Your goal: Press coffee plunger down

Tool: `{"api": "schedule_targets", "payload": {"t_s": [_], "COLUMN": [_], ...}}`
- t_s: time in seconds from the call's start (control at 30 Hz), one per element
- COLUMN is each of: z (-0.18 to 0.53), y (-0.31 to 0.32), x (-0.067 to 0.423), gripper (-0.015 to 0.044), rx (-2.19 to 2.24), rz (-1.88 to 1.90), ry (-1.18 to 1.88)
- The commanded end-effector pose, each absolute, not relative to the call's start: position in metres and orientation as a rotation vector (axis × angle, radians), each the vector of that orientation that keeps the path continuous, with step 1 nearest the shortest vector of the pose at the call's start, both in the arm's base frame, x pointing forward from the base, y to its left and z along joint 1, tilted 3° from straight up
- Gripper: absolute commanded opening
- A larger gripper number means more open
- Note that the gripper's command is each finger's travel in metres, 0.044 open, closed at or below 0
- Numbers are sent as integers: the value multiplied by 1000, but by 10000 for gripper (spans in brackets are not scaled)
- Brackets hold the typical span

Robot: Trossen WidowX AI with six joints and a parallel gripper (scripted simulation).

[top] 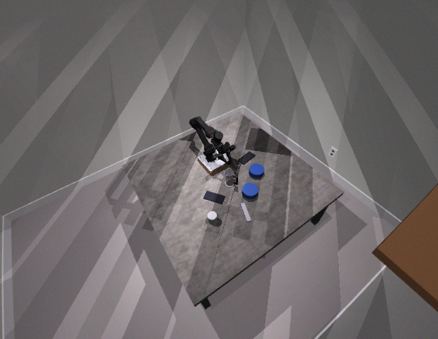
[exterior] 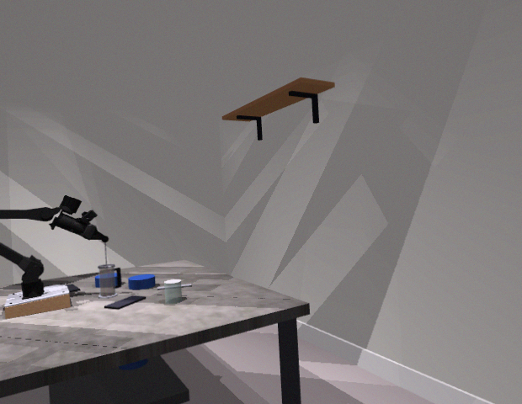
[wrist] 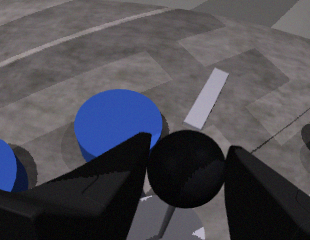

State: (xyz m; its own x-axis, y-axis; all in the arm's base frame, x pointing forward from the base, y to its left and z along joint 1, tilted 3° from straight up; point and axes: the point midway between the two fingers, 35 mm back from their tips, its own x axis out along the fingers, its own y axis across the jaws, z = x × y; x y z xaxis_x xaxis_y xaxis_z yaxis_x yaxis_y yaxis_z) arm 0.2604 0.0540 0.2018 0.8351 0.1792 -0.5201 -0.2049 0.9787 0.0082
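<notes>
The coffee press [top: 229, 179] [exterior: 107, 281] stands upright on the table, a clear cylinder with a black handle [exterior: 118, 277]. Its thin plunger rod [exterior: 105, 253] [wrist: 167, 220] stands far out above the lid [wrist: 143, 218], so the plunger is up. My gripper [exterior: 105, 238] [wrist: 189, 150] is above the press, tilted downward, shut on the round black plunger knob [wrist: 186, 175]. In the wrist view one finger touches each side of the knob. The far side of the knob is hidden.
Two blue discs [top: 256, 170] [top: 249, 191] [exterior: 141, 281] [wrist: 118, 120] lie beside the press. Dark flat slabs [top: 214, 197] [top: 246, 157] [exterior: 125, 302], a light bar [top: 245, 212] [wrist: 207, 99] and a white-topped cup [top: 212, 215] [exterior: 173, 291] are also on the table. A wooden shelf [exterior: 279, 98] is on the wall.
</notes>
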Motion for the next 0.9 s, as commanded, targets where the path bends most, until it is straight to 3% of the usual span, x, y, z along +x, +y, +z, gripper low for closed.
{"api": "schedule_targets", "payload": {"t_s": [0.0, 0.87], "z": [189, 147], "y": [54, 55], "x": [260, 264], "gripper": [115, 115], "rx": [-55, -55], "rz": [202, 202], "ry": [564, 563]}}
